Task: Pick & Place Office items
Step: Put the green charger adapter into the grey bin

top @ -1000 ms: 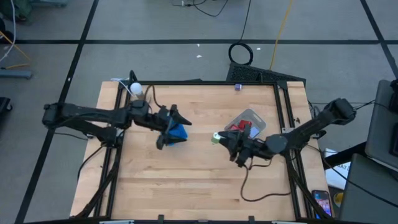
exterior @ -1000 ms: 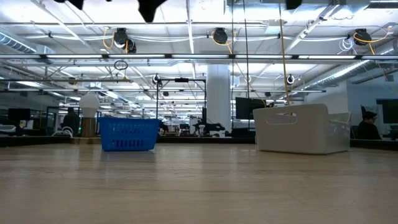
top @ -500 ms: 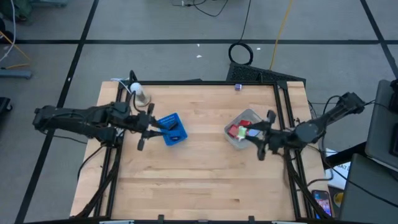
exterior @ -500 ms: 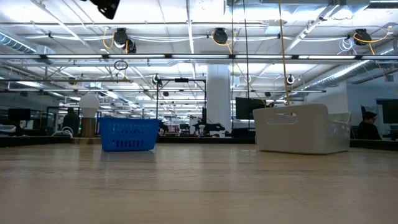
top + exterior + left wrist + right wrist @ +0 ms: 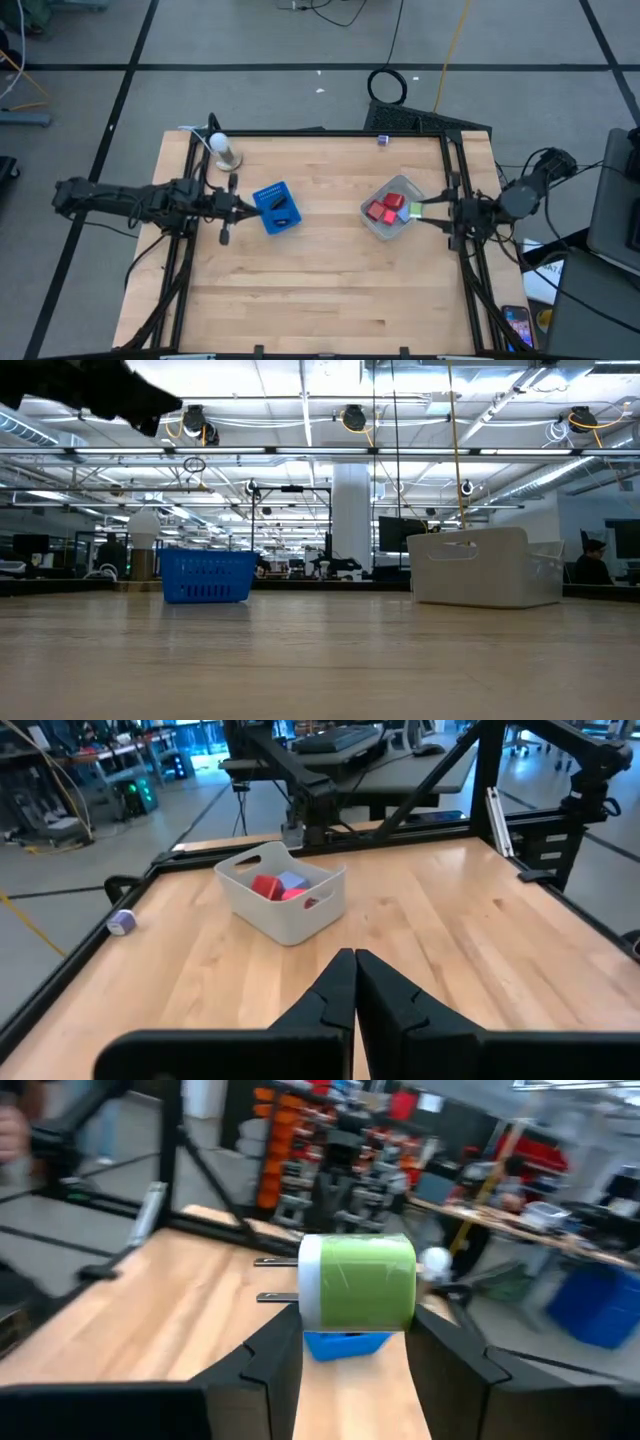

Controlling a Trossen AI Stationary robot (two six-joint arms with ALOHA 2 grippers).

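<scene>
My right gripper [image 5: 424,210] is shut on a green roll-shaped piece with a white end [image 5: 365,1285], at the right rim of the clear tub [image 5: 376,222]. Red blocks [image 5: 380,210] and a light-blue block [image 5: 293,880] lie in the tub. My left gripper [image 5: 240,207] is shut and holds nothing, just left of the blue tray [image 5: 270,222], which holds dark flat pieces [image 5: 284,206]. In the left wrist view its fingers [image 5: 340,995] meet and point across the table at the tub [image 5: 300,920]. My right gripper pinches the green piece between its two fingers, one on the white end [image 5: 309,1295] and one on the opposite green end [image 5: 410,1295]. The fingers lie about level and point toward the table's left. The piece is lifted clear, by the tub's right rim.
A white ball on a small stand [image 5: 219,147] sits at the far left corner. A small purple thing [image 5: 383,139] lies at the far edge. The near half of the wooden table [image 5: 320,290] is bare. The low view shows the blue tray [image 5: 207,576] and the tub [image 5: 485,566] standing apart.
My left gripper has drawn back from over the blue tray toward the table's left edge and has shut. My right gripper, still holding the green piece, has gone from the table's middle toward the right edge, to the tub's right rim.
</scene>
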